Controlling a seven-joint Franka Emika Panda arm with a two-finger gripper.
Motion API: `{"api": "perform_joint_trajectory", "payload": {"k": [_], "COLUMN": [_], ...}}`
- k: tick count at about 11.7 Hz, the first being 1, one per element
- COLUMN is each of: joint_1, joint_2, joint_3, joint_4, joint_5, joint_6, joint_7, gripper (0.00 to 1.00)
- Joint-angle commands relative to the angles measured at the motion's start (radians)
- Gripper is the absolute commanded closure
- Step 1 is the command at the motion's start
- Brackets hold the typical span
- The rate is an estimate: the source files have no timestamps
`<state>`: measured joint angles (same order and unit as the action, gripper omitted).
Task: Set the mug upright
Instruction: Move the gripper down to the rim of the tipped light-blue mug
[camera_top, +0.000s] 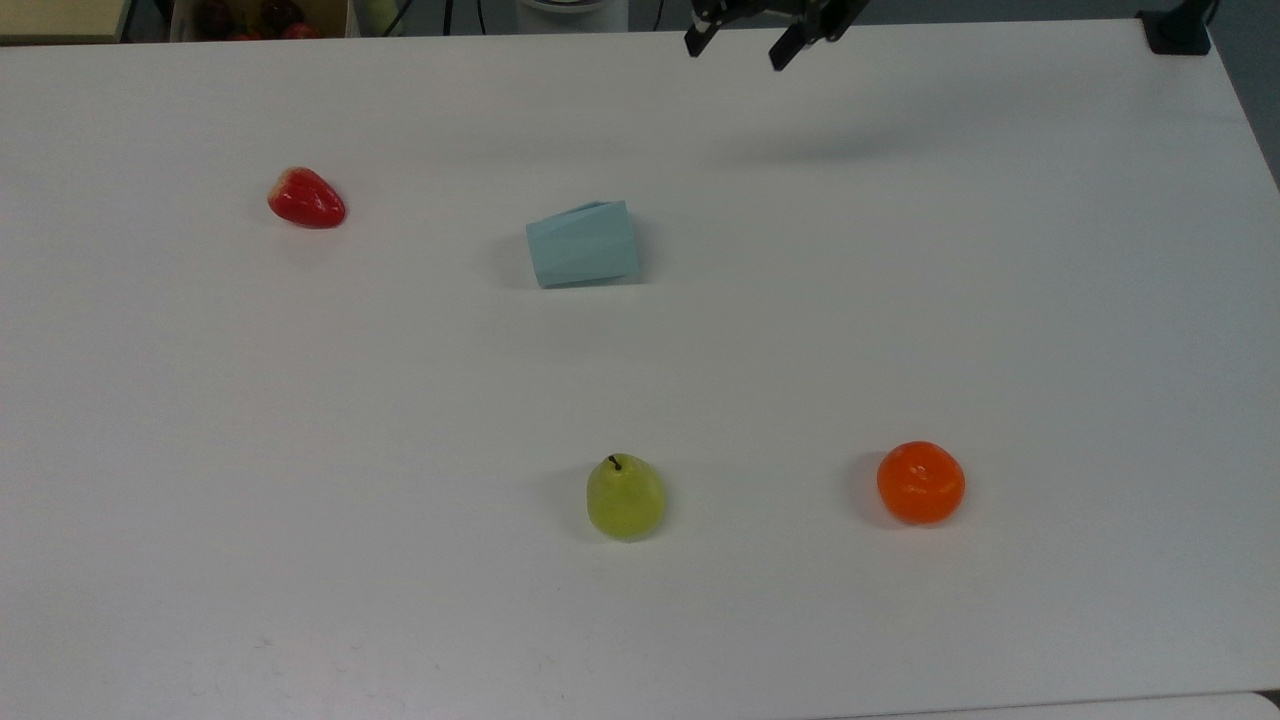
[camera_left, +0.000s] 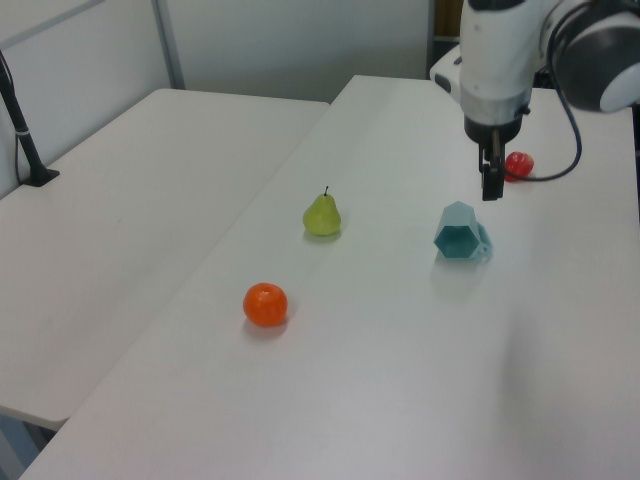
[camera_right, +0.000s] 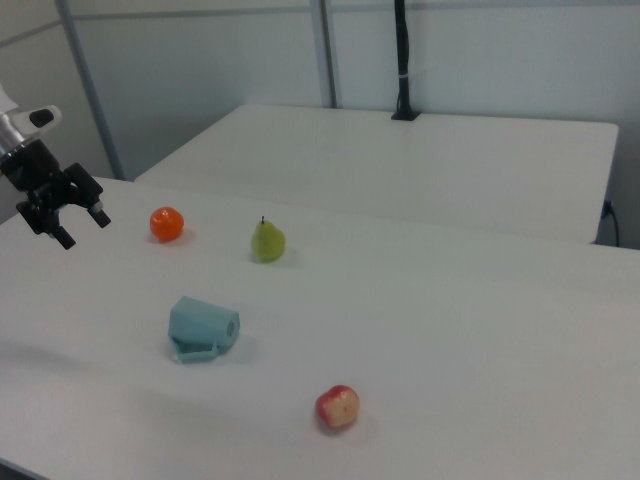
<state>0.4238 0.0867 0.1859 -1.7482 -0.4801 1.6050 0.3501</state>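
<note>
You are looking at a white table (camera_top: 1000, 250) that is carrying four small things, with a second white table (camera_left: 150, 190) standing beside it on the left view's left. The arm (camera_left: 500, 50), white with a grey joint, is reaching in over the far edge in the left view and pointing its wrist straight down. The gripper (camera_top: 762, 42) is hanging in the air above the table's far edge in the top view, to the top view's right of the mug and well apart from it; its two black fingers (camera_right: 97, 214) are standing spread, with nothing between them. In the left view the fingers (camera_left: 491, 183) are lining up one behind the other, above and just beyond the mug.

The mug (camera_top: 583, 243) is lying on its side near the table's middle, its hexagonal mouth (camera_left: 457, 240) facing the left view's camera and its narrower end pointing toward the top view's left. The orange (camera_top: 920, 482) is sitting at the near right in the top view, the pear (camera_top: 625, 496) is standing upright near the middle, and the red strawberry (camera_top: 306, 198) is lying at the far left, all well apart.
</note>
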Motion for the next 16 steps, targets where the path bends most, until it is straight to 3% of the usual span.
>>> {"api": "perform_joint_trajectory", "payload": {"k": [1,3,8,14,16], "joint_1": [0.035,0.03,0.016,-0.06,-0.068], "joint_2": [0.075,0.155,0.286,0.355,0.354], "joint_3": [-0.005,-0.005,-0.013,-0.023,-0.023], "joint_4": [-0.065,-0.07,-0.067,-0.06,-0.06], "joint_5": [-0.197,-0.285,-0.393,-0.515,-0.515], "joint_6": [-0.017,-0.019,-0.017,-0.005,-0.005], "joint_7": [0.152,0.225,0.311,0.314,0.314], "gripper": [0.0,0.0,0.0,0.0,0.26]}}
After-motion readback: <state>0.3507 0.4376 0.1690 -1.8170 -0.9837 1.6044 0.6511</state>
